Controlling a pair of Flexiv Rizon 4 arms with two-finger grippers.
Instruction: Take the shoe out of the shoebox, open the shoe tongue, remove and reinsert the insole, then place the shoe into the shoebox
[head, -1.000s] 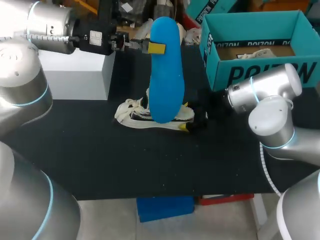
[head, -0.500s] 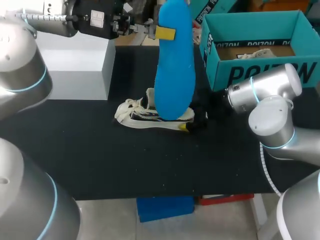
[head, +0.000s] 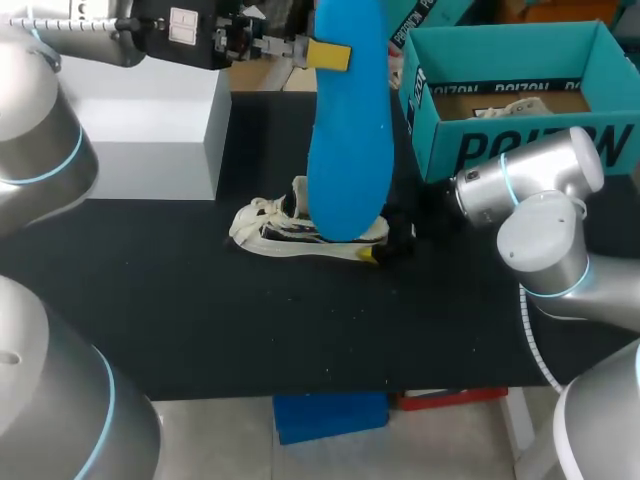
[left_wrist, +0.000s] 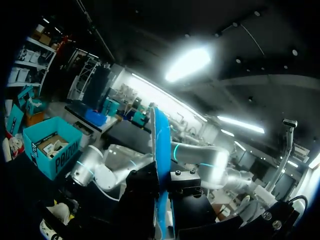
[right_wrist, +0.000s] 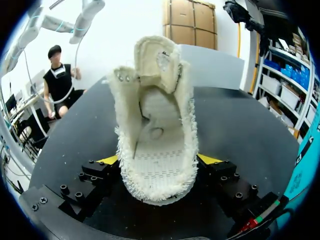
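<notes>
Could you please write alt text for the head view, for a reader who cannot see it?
The left gripper holds a blue insole upright over a cream shoe on the black table, while the right gripper grips the shoe's end. An open teal shoebox stands at the back right.

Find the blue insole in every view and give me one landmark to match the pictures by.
Head view: the insole stands upright over the table's middle, its top pinched by the left gripper, its lower end overlapping the shoe.
Left wrist view: seen edge-on, between that gripper's own fingers.
Right wrist view: not in it; the shoe in the right gripper is empty.
Shared landmark: the shoe, in the head and right wrist views.
</notes>
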